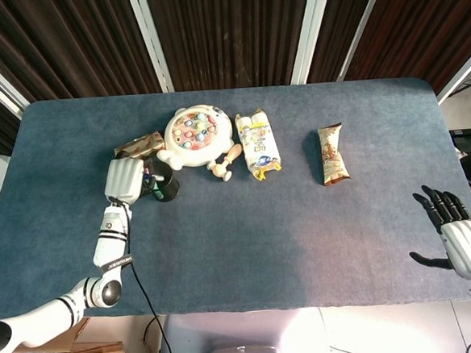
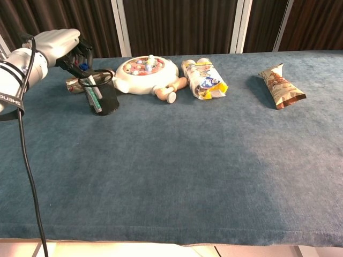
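My left hand [image 1: 124, 179] [image 2: 56, 43] hangs over a black mesh pen cup [image 1: 166, 188] [image 2: 102, 99] at the table's left. Its fingers curl around the tops of the markers [image 2: 92, 95] standing in the cup, and a blue cap shows between them. The cup leans toward the hand. My right hand [image 1: 460, 237] hovers off the table's near right corner with its fingers spread and nothing in it. The chest view does not show it.
Just right of the cup sit a round fishing toy [image 1: 194, 135] [image 2: 146, 72] and a wooden toy mallet. A brown wrapper [image 1: 139, 144] lies behind the cup. A yellow snack pack [image 1: 257, 145] and a brown snack pack [image 1: 331, 154] lie further right on the blue table [image 1: 264, 239].
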Robot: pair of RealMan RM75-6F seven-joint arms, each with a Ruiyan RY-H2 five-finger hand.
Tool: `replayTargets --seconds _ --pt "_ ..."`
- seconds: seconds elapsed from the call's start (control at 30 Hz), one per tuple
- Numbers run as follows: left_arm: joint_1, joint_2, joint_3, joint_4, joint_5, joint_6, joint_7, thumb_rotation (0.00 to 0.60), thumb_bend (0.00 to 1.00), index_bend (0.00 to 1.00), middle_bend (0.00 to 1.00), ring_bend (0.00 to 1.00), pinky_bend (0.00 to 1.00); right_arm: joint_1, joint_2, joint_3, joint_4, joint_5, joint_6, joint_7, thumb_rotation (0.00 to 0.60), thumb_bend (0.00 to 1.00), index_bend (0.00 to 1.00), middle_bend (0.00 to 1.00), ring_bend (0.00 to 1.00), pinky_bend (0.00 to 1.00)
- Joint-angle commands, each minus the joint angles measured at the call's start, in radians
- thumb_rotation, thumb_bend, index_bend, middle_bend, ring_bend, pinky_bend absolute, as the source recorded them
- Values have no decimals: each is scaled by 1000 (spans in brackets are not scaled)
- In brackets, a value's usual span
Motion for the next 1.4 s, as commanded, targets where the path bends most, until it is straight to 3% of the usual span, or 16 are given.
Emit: replayTargets --seconds 0.03,0.3,0.7,0.9,1.1,1.4 --pt "6 12 7 -9 15 5 -13 600 571 682 767 668 297 0 0 0 1 -1 1 2 600 0 0 30 0 0" --pt "30 50 25 -72 54 29 -38 600 583 697 783 676 298 -1 -1 -1 4 -2 2 6 600 0 0 30 0 0" --pt "154 263 62 -442 226 179 -173 600 570 696 773 673 287 1 4 0 -9 -14 8 2 600 0 0 30 0 0" --pt "212 296 133 -546 379 256 -239 600 569 703 772 668 285 5 3 1 -17 -19 7 -6 600 0 0 30 0 0" --pt "205 146 182 -419 469 280 -242 600 568 708 775 664 285 11 4 1 -25 -25 3 -15 600 0 0 30 0 0" --pt "114 -169 147 -20 525 292 -270 600 568 720 787 655 288 11 7 2 -32 -24 5 -18 600 0 0 30 0 0"
